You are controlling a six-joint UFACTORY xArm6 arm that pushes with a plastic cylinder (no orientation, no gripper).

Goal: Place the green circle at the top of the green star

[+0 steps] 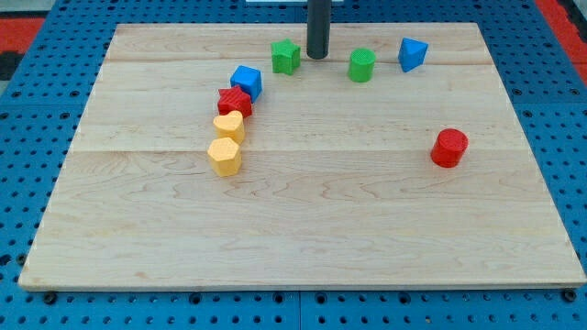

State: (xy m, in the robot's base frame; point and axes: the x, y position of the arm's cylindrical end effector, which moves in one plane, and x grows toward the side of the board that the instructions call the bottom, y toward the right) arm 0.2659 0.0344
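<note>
The green circle (361, 65) stands near the view's top, right of centre. The green star (286, 57) stands to its left, at about the same height. My tip (317, 56) is on the board between them, just right of the green star and a short way left of the green circle, touching neither.
A blue block (412, 54) is right of the green circle. A blue block (246, 82), a red star (235, 101), a yellow heart (228, 125) and a yellow hexagon (225, 156) form a line down the left. A red cylinder (449, 148) stands at the right.
</note>
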